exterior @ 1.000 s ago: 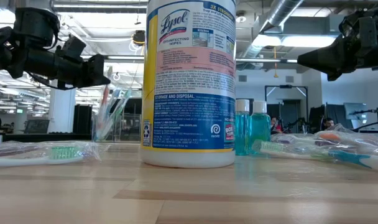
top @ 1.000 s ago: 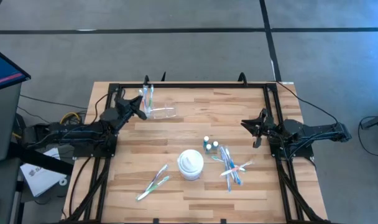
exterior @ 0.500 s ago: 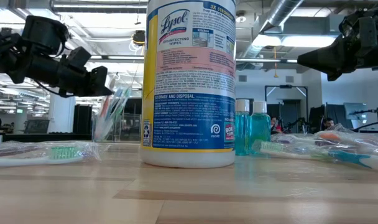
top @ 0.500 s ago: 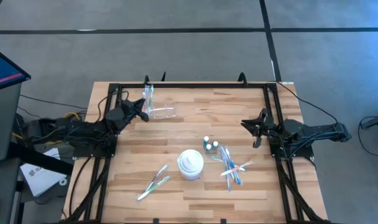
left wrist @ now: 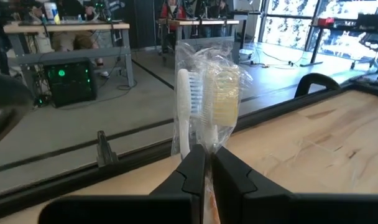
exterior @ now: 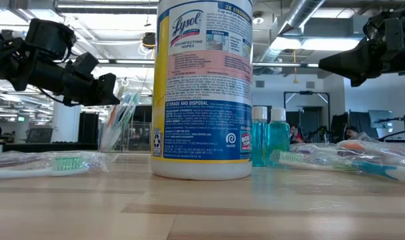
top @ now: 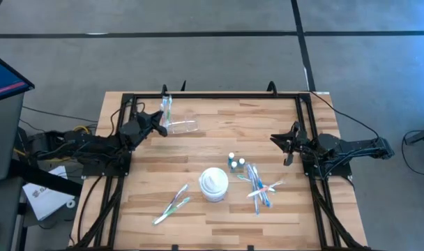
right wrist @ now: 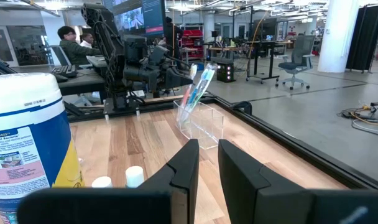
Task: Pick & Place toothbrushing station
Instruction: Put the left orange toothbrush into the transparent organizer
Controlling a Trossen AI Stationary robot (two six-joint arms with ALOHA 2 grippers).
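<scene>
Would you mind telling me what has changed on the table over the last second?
The left pincer, shut on wrapped toothbrushes at the clear holder, moved very slightly toward the table's middle and dipped a little, tilting the brushes. The right pincer, wipes tub, small bottles and loose toothbrushes stayed put.

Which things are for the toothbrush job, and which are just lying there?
For the job: clear plastic cups; wrapped pastel toothbrushes pinched by left end effector; loose pastel toothbrushes; small blue white-capped bottles.
Just lying about: white round wipes tub; idle right end effector.
</scene>
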